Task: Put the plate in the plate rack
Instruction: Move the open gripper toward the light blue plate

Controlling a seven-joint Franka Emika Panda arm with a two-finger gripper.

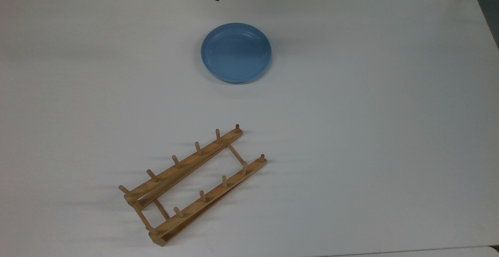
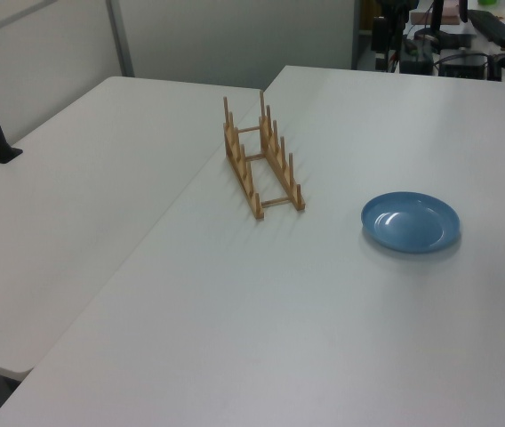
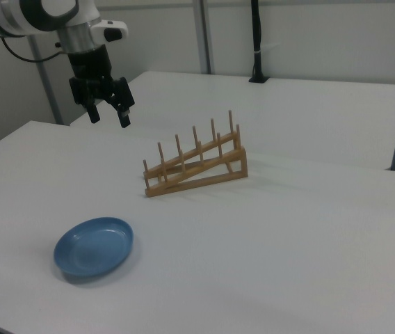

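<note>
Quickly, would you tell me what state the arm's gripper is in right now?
Gripper: open, holding nothing, raised above the white table.

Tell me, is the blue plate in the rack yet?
No. The plate lies flat on the table, apart from the rack.

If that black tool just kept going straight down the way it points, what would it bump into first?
Most likely the blue plate. The tool hangs open, pointing down, and appears to sit over one side of the blue plate and away from the wooden rack, though depth is uncertain.
</note>
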